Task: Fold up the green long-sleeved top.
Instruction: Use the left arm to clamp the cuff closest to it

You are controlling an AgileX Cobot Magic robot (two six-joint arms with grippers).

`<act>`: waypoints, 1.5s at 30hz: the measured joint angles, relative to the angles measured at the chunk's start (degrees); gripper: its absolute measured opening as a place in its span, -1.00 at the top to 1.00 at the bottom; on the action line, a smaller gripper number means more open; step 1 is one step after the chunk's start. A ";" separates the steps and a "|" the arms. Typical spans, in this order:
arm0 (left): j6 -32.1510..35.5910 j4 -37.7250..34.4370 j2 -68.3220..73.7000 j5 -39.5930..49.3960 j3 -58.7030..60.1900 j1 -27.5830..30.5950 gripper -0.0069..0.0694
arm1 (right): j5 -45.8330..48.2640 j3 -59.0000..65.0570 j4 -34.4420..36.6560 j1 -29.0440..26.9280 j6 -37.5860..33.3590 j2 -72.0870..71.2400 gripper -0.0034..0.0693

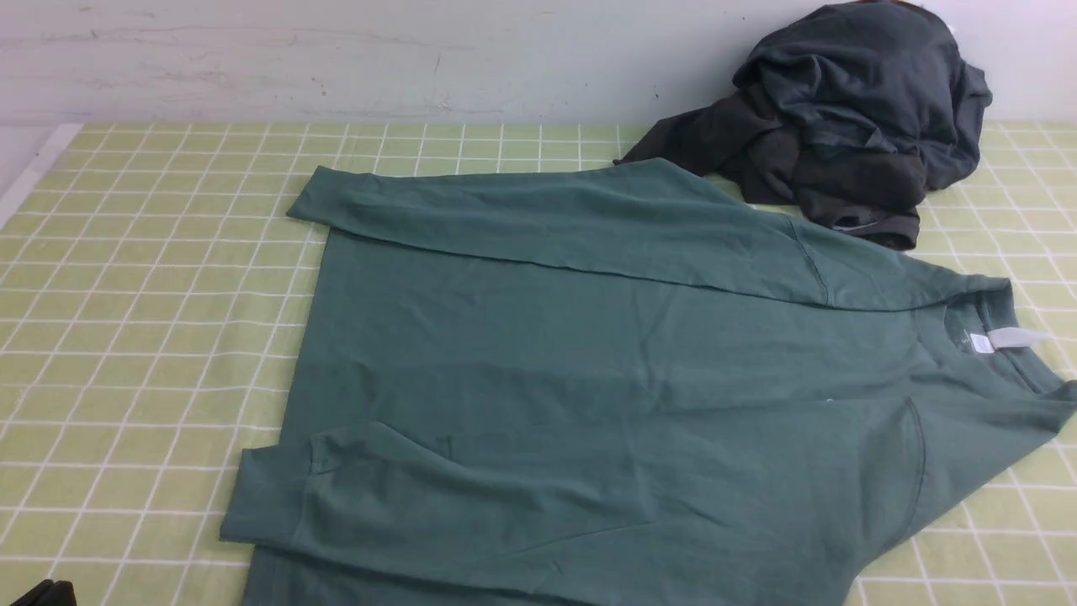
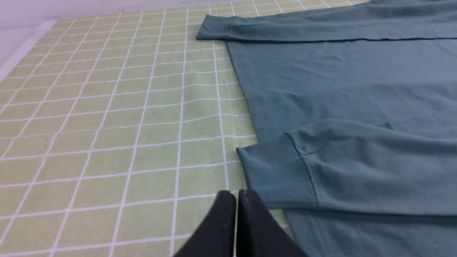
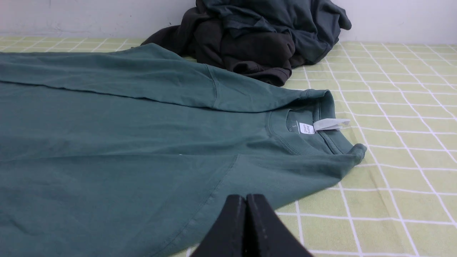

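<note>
left fingers (image 2: 222, 225) and right fingers (image 3: 232, 228) closed

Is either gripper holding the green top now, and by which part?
Nothing is held. The left gripper and the right gripper are shut, with no cloth of the green top between them.

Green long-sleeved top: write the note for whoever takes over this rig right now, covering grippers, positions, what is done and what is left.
Left gripper: jaws shut, empty, by the near sleeve cuff.
Right gripper: jaws shut, empty, at the near shoulder edge.
Green long-sleeved top: flat on the checked cloth, neckline to the robot's right; dark clothing heap by the wall behind it.
Done: both sleeves folded in over the body.
Left: fold the body itself, probably hem towards neckline.
</note>
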 joint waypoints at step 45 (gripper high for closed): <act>0.05 0.39 0.00 -23.00 0.59 0.00 0.83 | -34.34 0.24 0.18 0.00 4.00 0.00 0.94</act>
